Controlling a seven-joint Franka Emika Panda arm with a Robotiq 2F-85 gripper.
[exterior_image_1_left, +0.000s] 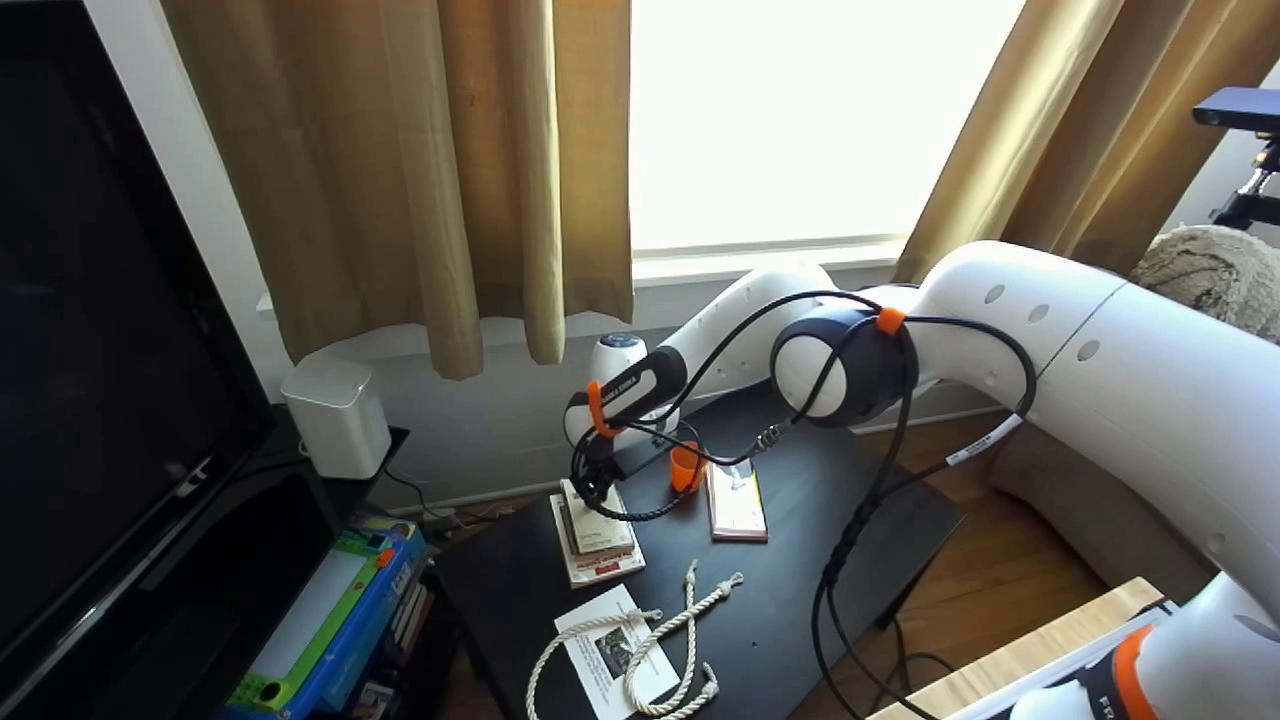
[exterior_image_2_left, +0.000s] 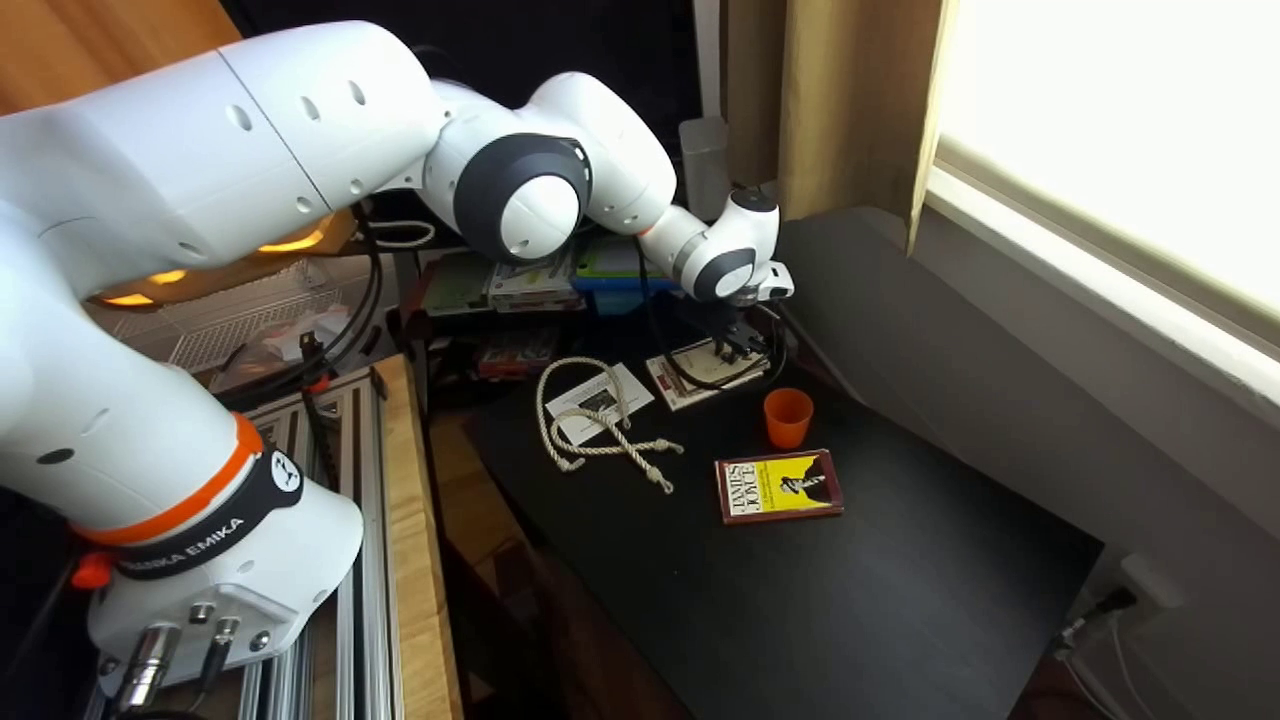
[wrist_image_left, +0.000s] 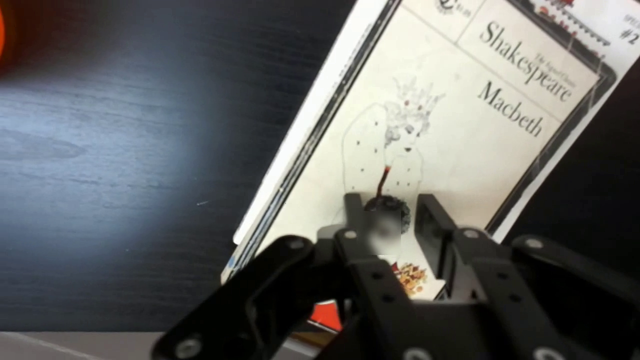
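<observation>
My gripper (wrist_image_left: 390, 215) is partly open, with nothing between its black fingers. Its fingertips are over the cream Macbeth book (wrist_image_left: 450, 165); I cannot tell whether they touch the cover. In both exterior views the gripper (exterior_image_1_left: 597, 482) (exterior_image_2_left: 738, 342) is low over this book (exterior_image_1_left: 603, 530) (exterior_image_2_left: 708, 362). The book lies on a larger white-edged book (exterior_image_1_left: 605, 572) on the black table (exterior_image_1_left: 800, 600). An orange cup (exterior_image_1_left: 684, 468) (exterior_image_2_left: 788, 420) stands upright beside the stack; its edge shows in the wrist view (wrist_image_left: 1, 35). A yellow James Joyce book (exterior_image_2_left: 775, 487) lies near the cup.
A white rope (exterior_image_1_left: 690, 622) lies partly across a printed sheet (exterior_image_1_left: 598, 672) on the table. The wall and window sill (exterior_image_2_left: 1060, 265) run behind the table. A TV (exterior_image_1_left: 100, 300) and white speaker (exterior_image_1_left: 335, 415) stand beside it. Cables (exterior_image_1_left: 850, 540) hang from the arm.
</observation>
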